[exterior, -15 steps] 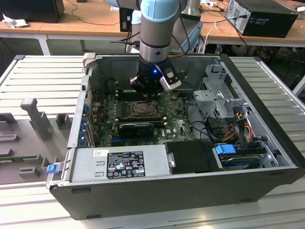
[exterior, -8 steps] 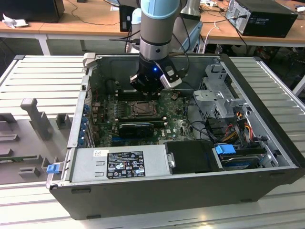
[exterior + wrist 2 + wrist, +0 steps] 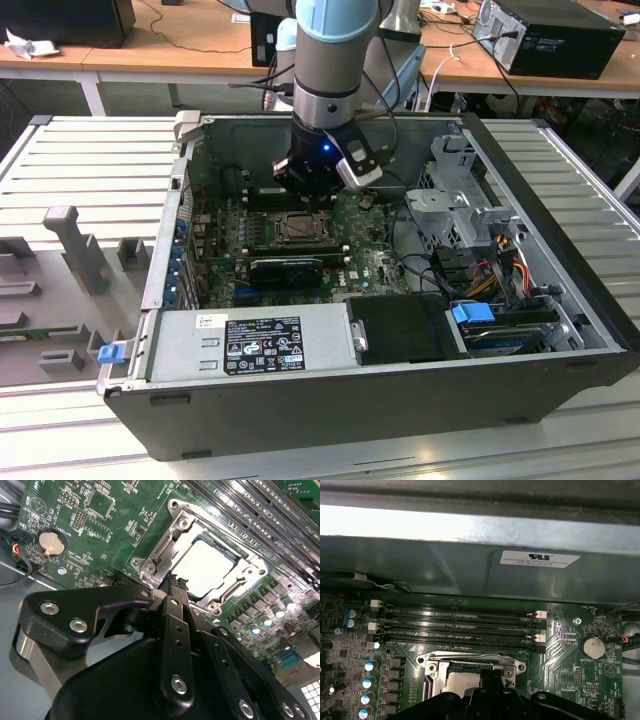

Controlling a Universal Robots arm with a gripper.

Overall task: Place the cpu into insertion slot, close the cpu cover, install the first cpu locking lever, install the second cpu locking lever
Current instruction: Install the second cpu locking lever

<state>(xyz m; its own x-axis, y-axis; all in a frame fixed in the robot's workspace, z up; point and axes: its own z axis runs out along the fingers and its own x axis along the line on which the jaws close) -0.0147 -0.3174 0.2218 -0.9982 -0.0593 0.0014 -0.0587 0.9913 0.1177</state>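
Inside open computer case (image 3: 560,300) on ribbed tabletop (image 3: 90,160) — cpu (image 3: 207,567) seated, cpu cover (image 3: 165,545) down; gripper (image 3: 172,582) at cover's edge, jaws together — lever step likely.

Open room above socket, case wall (image 3: 470,575) beside.

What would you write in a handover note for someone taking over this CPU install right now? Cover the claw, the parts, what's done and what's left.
Claw: low over the motherboard, at the edge of the insertion slot; shut.
Cpu: seated in the slot, pale face up.
Cpu cover: appears to lie flat around the cpu.
Done: cpu placed, cover seemingly closed.
Left: both locking levers; whether either is latched cannot be told.
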